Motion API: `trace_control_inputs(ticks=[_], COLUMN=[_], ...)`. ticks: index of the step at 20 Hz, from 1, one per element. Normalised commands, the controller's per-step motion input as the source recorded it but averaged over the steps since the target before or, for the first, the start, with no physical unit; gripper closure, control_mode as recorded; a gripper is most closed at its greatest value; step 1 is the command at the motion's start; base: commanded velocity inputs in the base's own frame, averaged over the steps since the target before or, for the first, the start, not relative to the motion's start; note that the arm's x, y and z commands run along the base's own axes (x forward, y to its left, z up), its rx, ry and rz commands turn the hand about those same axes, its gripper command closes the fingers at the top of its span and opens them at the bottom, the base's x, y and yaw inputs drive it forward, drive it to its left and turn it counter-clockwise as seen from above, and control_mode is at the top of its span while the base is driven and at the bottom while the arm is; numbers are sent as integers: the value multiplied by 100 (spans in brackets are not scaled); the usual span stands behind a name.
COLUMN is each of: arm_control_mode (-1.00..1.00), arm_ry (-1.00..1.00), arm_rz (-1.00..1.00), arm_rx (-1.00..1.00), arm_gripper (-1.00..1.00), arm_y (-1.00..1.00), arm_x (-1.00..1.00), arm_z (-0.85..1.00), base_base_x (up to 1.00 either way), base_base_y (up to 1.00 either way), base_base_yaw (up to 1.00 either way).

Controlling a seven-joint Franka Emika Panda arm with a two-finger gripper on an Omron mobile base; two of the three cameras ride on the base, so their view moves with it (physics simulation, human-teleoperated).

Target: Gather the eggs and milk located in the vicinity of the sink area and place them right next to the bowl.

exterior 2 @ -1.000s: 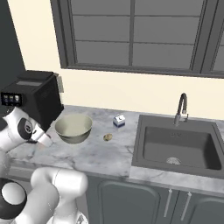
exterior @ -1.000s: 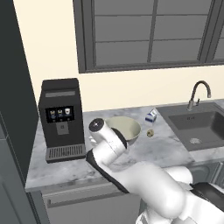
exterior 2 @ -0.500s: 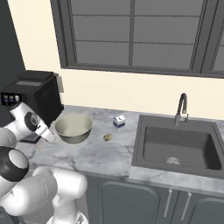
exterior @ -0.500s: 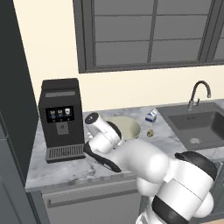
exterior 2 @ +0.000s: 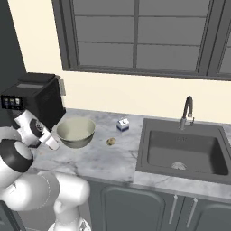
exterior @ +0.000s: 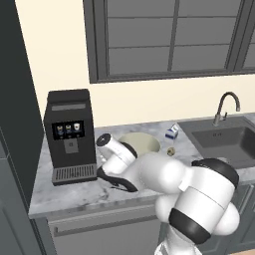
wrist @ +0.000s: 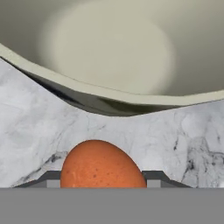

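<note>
Gripper (wrist: 100, 186) is clamped on the orange-brown egg (wrist: 99, 164), held low over the marble counter (wrist: 35, 131) just beside the bowl (wrist: 122, 94); I'd say this is the set-down step, needing only a short lowering and release. Arm folds down left (milk (exterior 2: 122, 124) and spotted egg (exterior 2: 111, 141) wait nearer the sink (exterior 2: 180, 153)).

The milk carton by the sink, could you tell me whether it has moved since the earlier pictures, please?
No. The milk carton stands on the counter left of the sink, beyond the speckled egg, as before in both base views.
</note>
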Motion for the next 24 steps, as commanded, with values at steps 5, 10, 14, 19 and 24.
trace_control_inputs(ticks=[5, 10, 14, 19, 24], arm_control_mode=[-100, -100, -100, -100, -100], arm_ry=[0, -2, -4, -4, -5], arm_rz=[0, 0, 0, 0, 0], arm_rx=[0, 0, 0, 0, 0], arm_gripper=[100, 100, 100, 100, 100], arm_y=[-13, -5, -1, 0, 0], arm_x=[8, 1, 7, 1, 0], arm_z=[-15, -20, -7, -1, 0], base_base_x=[0, 0, 0, 0, 0], base_base_y=[0, 0, 0, 0, 0], base_base_yaw=[0, 0, 0, 0, 0])
